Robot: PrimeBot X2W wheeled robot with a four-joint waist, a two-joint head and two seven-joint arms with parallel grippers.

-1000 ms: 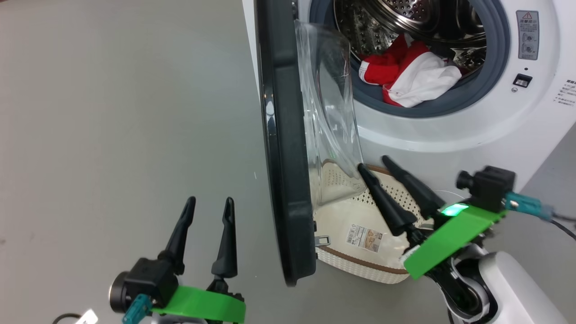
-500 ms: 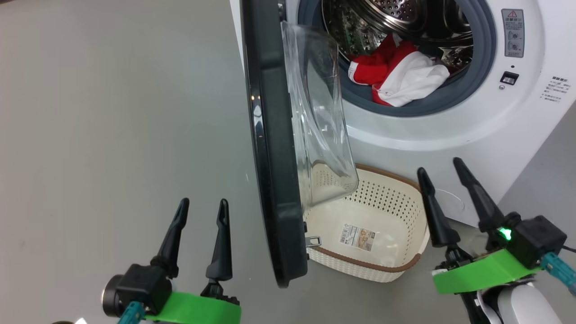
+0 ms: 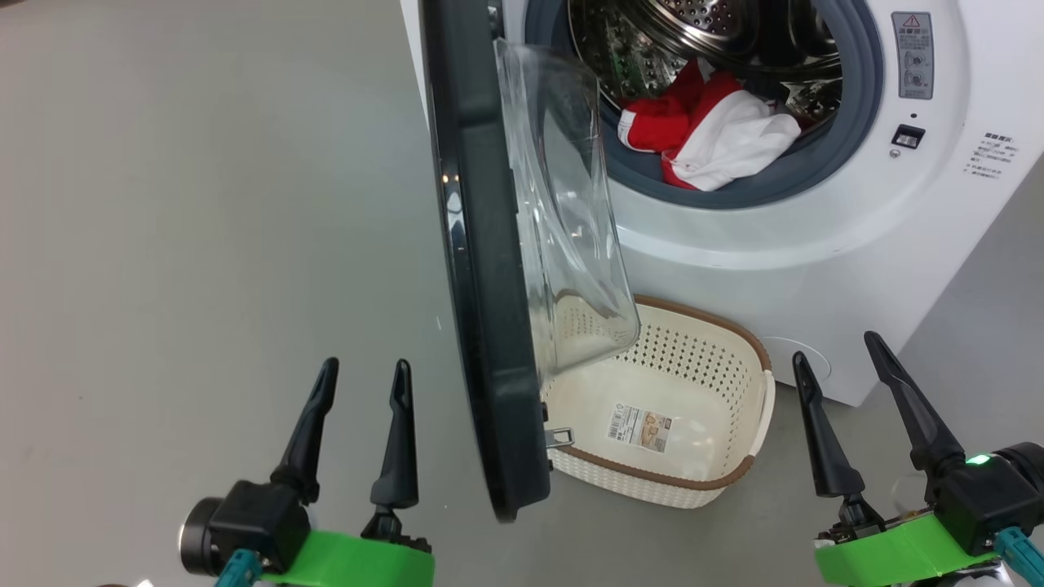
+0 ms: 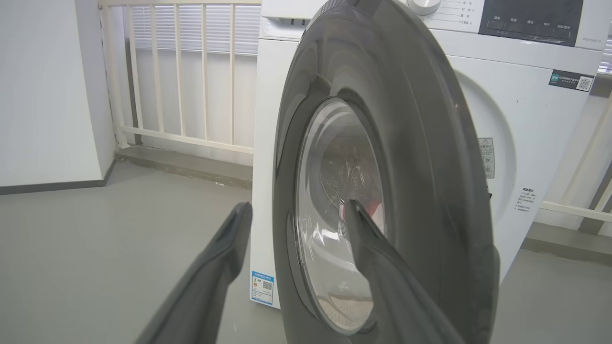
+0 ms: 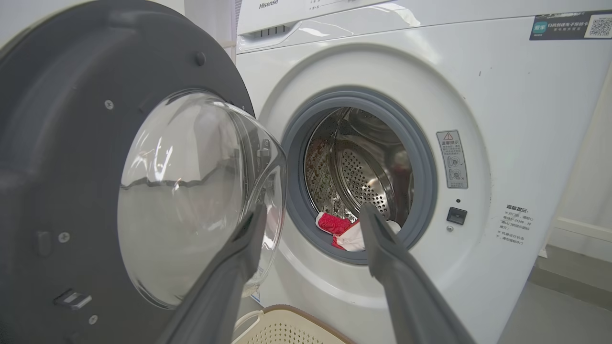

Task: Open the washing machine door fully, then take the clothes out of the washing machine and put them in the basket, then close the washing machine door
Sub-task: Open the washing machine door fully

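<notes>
The door (image 3: 481,326) stands swung out from the washer (image 3: 856,244), edge-on in the head view, with its glass bowl bulging toward the drum opening. Whether it has reached the end of its swing is hard to judge from here. The clothes (image 3: 710,134), red and white, lie heaped at the front of the drum and drape onto the lower lip of the grey seal. The basket (image 3: 652,489) sits on the floor just in front of the washer, below the opening. Its left end is tucked under the door's glass, and a paper label shows on its bottom.

The left gripper (image 3: 365,364) hovers low on the outer side of the door, apart from it, fingers spread and holding nothing. Its wrist view faces the door's glossy black front. The right gripper (image 3: 835,346) hangs near the basket's right end, fingers parted and empty, touching neither basket nor washer. Its wrist view looks toward the opening, where the clothes show between its fingers
</notes>
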